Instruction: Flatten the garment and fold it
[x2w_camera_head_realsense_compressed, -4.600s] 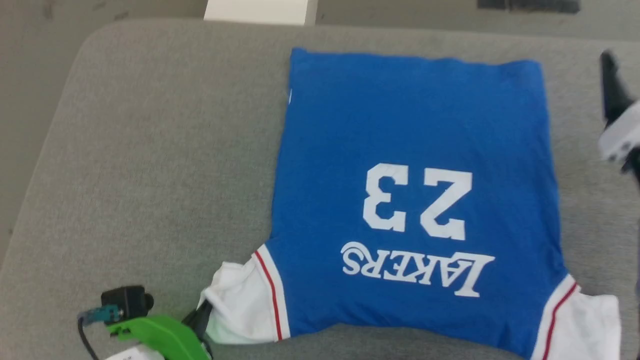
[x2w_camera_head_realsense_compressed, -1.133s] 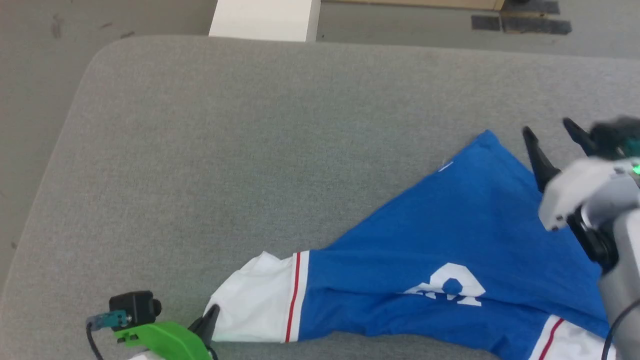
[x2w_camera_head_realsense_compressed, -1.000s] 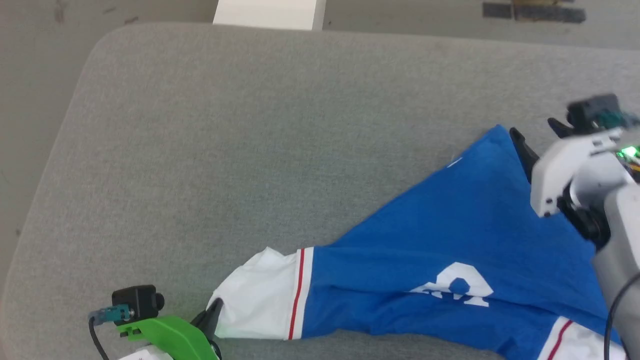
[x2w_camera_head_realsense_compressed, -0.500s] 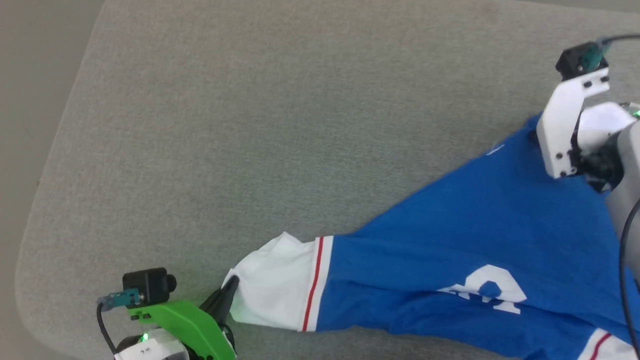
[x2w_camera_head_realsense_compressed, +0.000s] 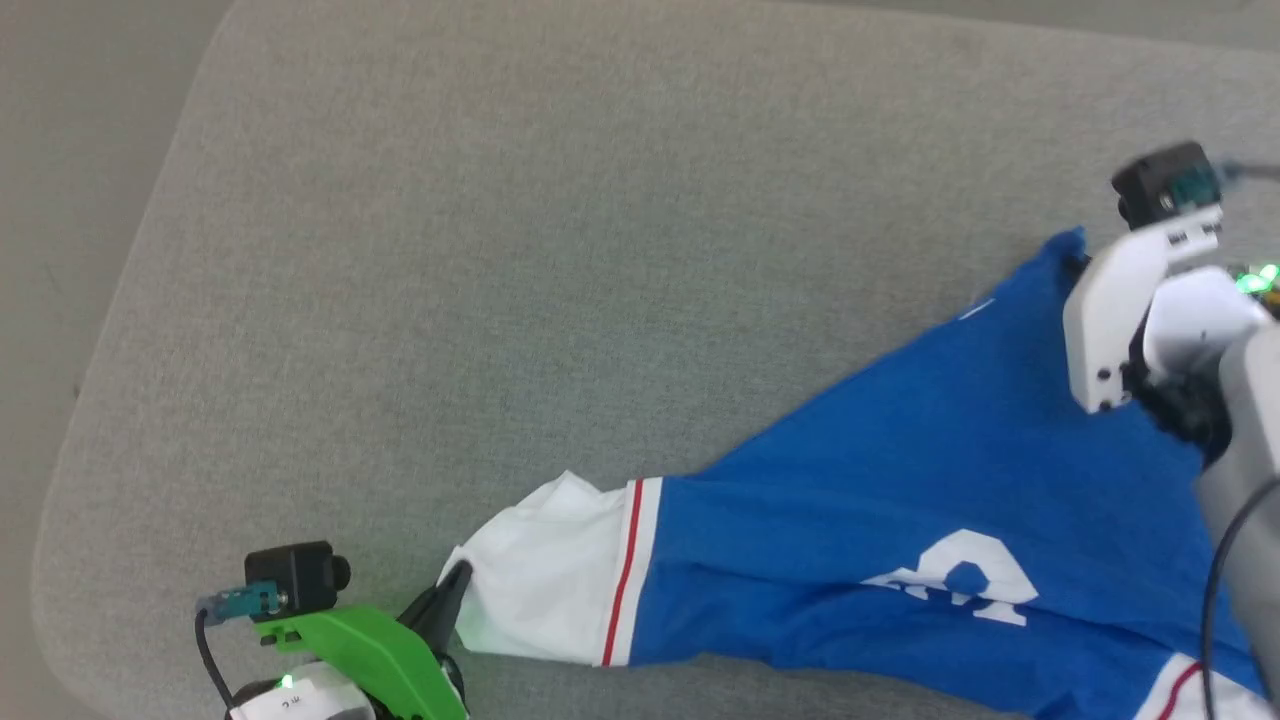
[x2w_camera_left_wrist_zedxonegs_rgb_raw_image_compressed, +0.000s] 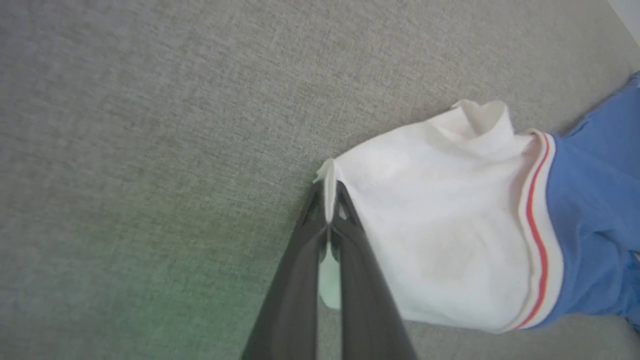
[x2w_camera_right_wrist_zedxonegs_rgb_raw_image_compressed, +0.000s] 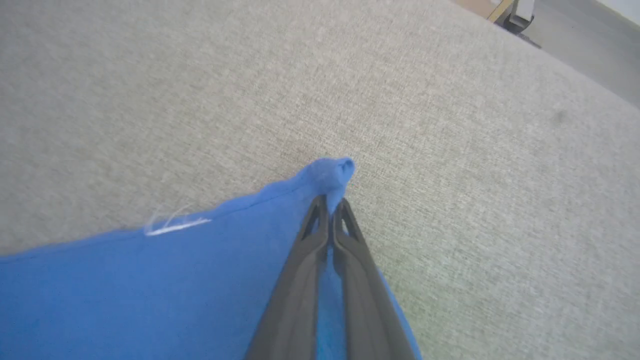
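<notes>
Surface (x2w_camera_head_realsense_compressed: 480, 250): grey and padded, with floor beyond its rounded edge.
Garment (x2w_camera_head_realsense_compressed: 900, 470): strung slantwise between the two tools, bunched low, print half buried.
Left tool (x2w_camera_left_wrist_zedxonegs_rgb_raw_image_compressed: 329, 192): clamped on the edge of the white sleeve (x2w_camera_left_wrist_zedxonegs_rgb_raw_image_compressed: 440, 225).
Right tool (x2w_camera_right_wrist_zedxonegs_rgb_raw_image_compressed: 331, 205): pinched closed on a blue corner.
Progress: to my eye it's mid-flattening, with no fold made yet.
Room: wide bare surface ahead of both tools; the rounded corner lies near the left tool.

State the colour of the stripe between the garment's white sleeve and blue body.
Red; the stripe shows best in the left wrist view.
</notes>
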